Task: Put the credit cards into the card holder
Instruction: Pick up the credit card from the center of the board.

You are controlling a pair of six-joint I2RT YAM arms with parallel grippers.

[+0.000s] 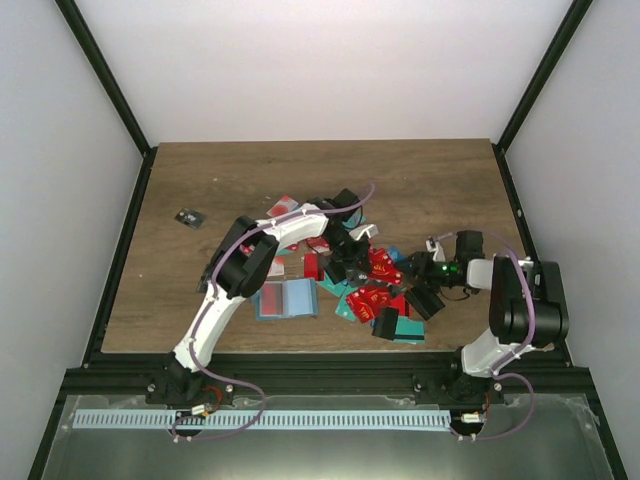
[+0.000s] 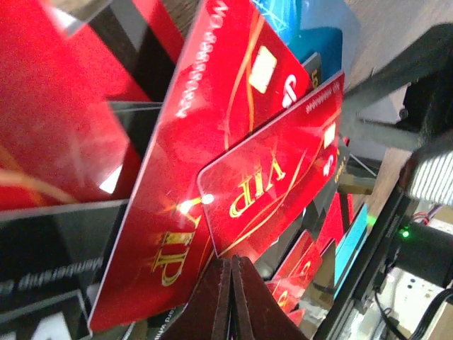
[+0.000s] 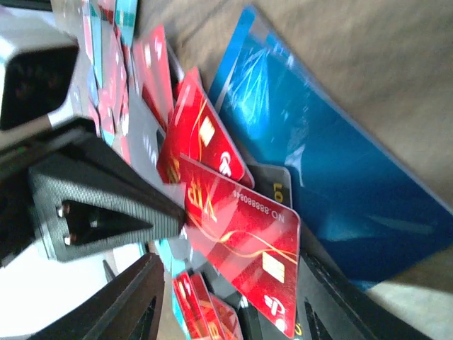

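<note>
A heap of credit cards (image 1: 372, 292), mostly red, lies at the table's middle right. My left gripper (image 1: 352, 262) (image 2: 231, 263) is shut on the edge of a red VIP credit card (image 2: 283, 177) (image 3: 241, 237), holding it tilted above the heap. My right gripper (image 1: 412, 278) (image 3: 230, 283) faces it, open, with one finger on each side of that card's free end and apart from it. The card holder (image 1: 287, 298), a teal-blue wallet, lies spread flat to the left of the heap, away from both grippers.
Flat black cards lie among the others. A large blue card (image 3: 340, 163) lies under the red ones. A small dark object (image 1: 188, 217) sits at the far left.
</note>
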